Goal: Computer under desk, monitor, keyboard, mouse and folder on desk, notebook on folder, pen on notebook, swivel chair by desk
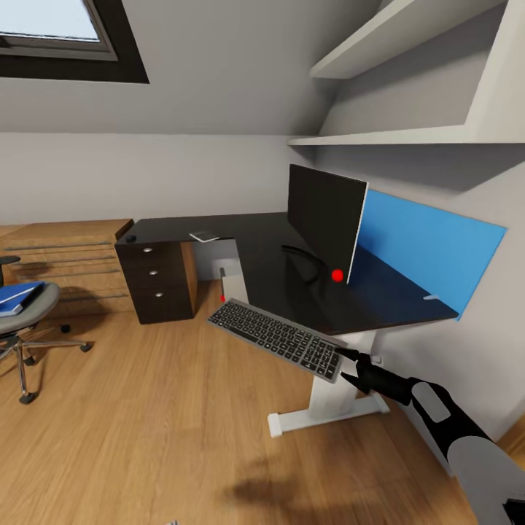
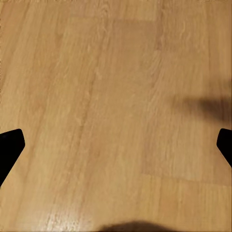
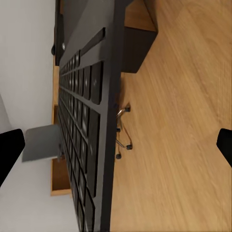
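Observation:
My right gripper [image 1: 345,364] is wide open around the near end of the keyboard [image 1: 275,336], which is in the air just off the front edge of the black desk [image 1: 277,288]. In the right wrist view the keyboard [image 3: 89,125] runs edge-on between the fingers. The monitor [image 1: 324,224] stands on the desk. A small black mouse [image 1: 130,238] lies at the desk's far left end. The grey computer [image 1: 221,275] sits under the desk. At the left, the swivel chair [image 1: 33,321] carries the blue folder [image 1: 18,296]. My left gripper [image 2: 116,145] is open over bare floor.
A large blue panel [image 1: 426,251] leans on the wall behind the desk, under white shelves [image 1: 394,135]. A flat pale item [image 1: 205,235] lies on the desk's back part. The black drawer unit [image 1: 154,281] and a light-wood chest [image 1: 69,255] stand at the left. A white desk leg [image 1: 328,405] is near my right arm.

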`<state>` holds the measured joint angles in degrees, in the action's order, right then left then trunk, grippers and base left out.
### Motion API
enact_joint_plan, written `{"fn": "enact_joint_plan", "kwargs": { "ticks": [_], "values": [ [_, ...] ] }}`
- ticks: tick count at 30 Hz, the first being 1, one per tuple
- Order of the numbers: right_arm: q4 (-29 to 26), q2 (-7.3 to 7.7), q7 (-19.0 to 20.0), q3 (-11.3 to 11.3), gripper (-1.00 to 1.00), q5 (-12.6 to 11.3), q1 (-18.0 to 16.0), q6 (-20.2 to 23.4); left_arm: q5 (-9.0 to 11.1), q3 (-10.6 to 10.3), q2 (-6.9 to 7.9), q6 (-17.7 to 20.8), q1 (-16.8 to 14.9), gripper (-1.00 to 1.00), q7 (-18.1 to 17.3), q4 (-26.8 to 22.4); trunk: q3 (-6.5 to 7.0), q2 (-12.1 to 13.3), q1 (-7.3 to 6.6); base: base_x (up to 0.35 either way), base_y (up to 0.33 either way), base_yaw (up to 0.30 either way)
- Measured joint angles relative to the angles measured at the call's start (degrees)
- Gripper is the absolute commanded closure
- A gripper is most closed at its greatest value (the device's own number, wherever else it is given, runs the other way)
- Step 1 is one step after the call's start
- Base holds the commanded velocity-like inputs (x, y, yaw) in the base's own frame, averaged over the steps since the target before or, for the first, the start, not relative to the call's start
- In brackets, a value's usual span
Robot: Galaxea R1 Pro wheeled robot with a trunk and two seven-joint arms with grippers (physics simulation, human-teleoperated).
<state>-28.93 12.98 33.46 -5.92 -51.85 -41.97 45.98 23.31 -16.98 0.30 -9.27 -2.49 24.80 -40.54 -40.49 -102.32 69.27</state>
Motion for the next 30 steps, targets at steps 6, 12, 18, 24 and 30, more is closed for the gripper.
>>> {"fn": "enact_joint_plan", "kwargs": {
  "ticks": [6, 12, 18, 24, 30],
  "values": [
    [0.0, -0.02, 0.0, 0.0, -1.0, 0.0, 0.0, 0.0, 0.0, 0.0, 0.0, 0.1, 0.0, -1.0, 0.0, 0.1, 0.0, 0.0, 0.01, 0.04, 0.035, 0.0],
    [0.0, -0.03, 0.0, 0.0, -1.0, 0.0, 0.0, 0.0, -0.1, 0.0, 0.0, 0.1, 0.0, -1.0, 0.1, 0.1, 0.0, 0.0, 0.02, 0.004, 0.003, 0.0],
    [0.0, -0.05, 0.0, 0.1, -1.0, 0.0, 0.0, 0.0, -0.1, 0.0, 0.0, 0.1, 0.0, -1.0, 0.1, 0.1, 0.0, 0.0, 0.02, 0.0, 0.0, 0.0],
    [0.0, -0.12, 0.0, 0.5, -1.0, 0.0, 0.0, 0.0, -0.1, 0.0, 0.0, 0.1, 0.0, -1.0, 0.1, 0.1, 0.0, 0.0, 0.02, 0.0, 0.0, 0.0],
    [0.0, -0.18, 0.0, 1.3, -1.0, 0.0, 0.0, 0.1, -0.1, 0.0, 0.0, 0.1, 0.0, -1.0, 0.1, 0.2, 0.0, 0.0, 0.02, 0.0, 0.0, 0.0]
  ]
}}
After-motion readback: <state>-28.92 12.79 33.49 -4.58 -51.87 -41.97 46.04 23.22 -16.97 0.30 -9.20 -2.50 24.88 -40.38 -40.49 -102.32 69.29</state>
